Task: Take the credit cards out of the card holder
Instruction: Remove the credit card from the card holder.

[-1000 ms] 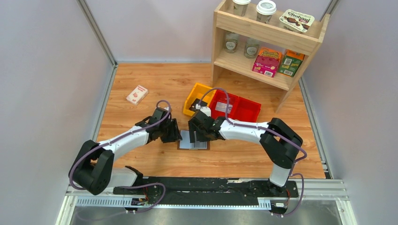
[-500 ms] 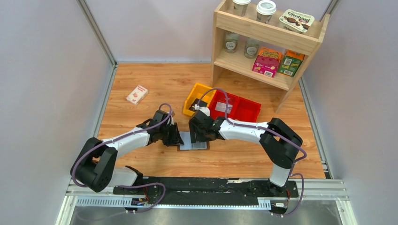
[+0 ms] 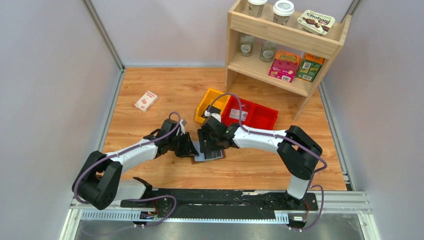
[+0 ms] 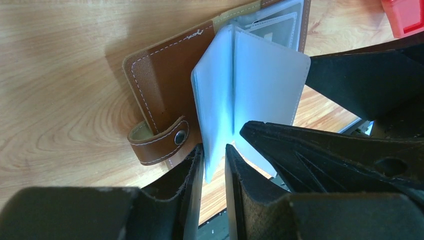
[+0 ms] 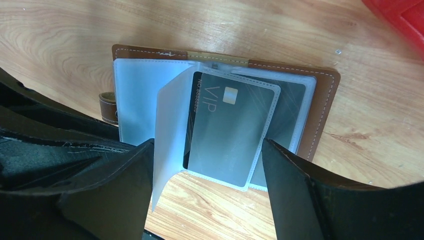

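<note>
At table centre, left gripper (image 4: 214, 160) pinches holder (image 5: 325, 100) sleeve (image 4: 215, 100) upright, exposing VIP card (image 5: 225, 130); right gripper (image 5: 207, 180) spread, straddling it.

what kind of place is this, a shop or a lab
Most likely a lab test cell: plain grey partition walls enclose a wooden tabletop, with a staged grocery shelf and the arms bolted to a rail.

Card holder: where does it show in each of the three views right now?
Top external: card holder lies open on the table, centre, between the two grippers.
Left wrist: upper centre, brown cover, a clear sleeve lifted.
Right wrist: centre, open, VIP card in a sleeve.
Shared landmark: snap strap.
</note>
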Available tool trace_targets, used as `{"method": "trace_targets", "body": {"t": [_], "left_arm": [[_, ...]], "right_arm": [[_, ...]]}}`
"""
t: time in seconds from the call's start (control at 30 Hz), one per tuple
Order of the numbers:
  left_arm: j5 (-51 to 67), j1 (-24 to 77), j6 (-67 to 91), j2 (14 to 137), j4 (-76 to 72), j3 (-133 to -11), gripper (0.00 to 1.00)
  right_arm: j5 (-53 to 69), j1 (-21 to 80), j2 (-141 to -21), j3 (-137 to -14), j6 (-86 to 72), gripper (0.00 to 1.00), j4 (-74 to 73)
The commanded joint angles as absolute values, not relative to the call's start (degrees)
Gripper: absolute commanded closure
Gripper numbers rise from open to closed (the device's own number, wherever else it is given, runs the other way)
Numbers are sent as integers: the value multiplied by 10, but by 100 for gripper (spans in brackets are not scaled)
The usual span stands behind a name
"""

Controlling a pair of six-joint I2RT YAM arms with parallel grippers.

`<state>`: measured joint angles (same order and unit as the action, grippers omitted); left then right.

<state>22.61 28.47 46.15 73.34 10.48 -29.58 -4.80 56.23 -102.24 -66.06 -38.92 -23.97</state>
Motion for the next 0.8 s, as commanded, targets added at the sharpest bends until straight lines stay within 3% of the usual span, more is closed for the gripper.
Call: {"method": "trace_targets", "body": {"t": [0.0,0.47,0.6,0.77], "left_arm": [[244,286,478,720,79,-288,70],[227,285,487,719,92,-282,69],[199,283,490,684,117,-279,64],[157,273,498,623,177,-268,50]], "right_arm": [[-37,567,-1005,-683,-382,22,-229],[18,566,-987,-700,-370,11,-219],[19,567,-993,-701,-372,10,-218],[11,567,-993,-700,-374,9,-221]]}}
